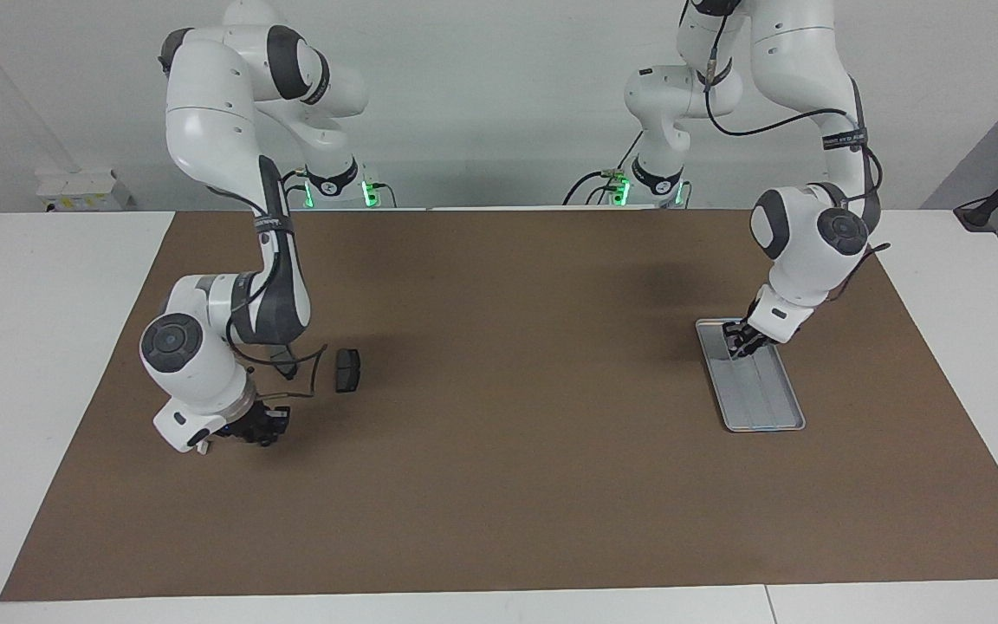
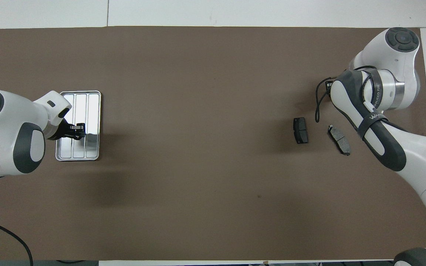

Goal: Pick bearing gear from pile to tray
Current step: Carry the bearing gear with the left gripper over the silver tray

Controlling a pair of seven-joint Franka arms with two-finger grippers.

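Note:
The silver tray (image 1: 766, 409) (image 2: 91, 106) lies at the left arm's end of the mat. My left gripper (image 1: 737, 343) (image 2: 79, 130) hangs low over the tray's half nearer the robots, shut on a small dark bit that I take for the bearing gear. Of the pile, two dark brake pads (image 2: 300, 130) (image 2: 339, 139) show at the right arm's end; one pad (image 1: 346, 370) shows in the facing view. My right gripper (image 1: 261, 427) is down at the mat beside them. What lies under it is hidden, and the overhead view hides it beneath its own arm.
The brown mat (image 1: 508, 416) covers the table, with white table edges (image 1: 48, 364) around it. A loose black cable (image 1: 304, 373) loops from the right arm's wrist close to the pad.

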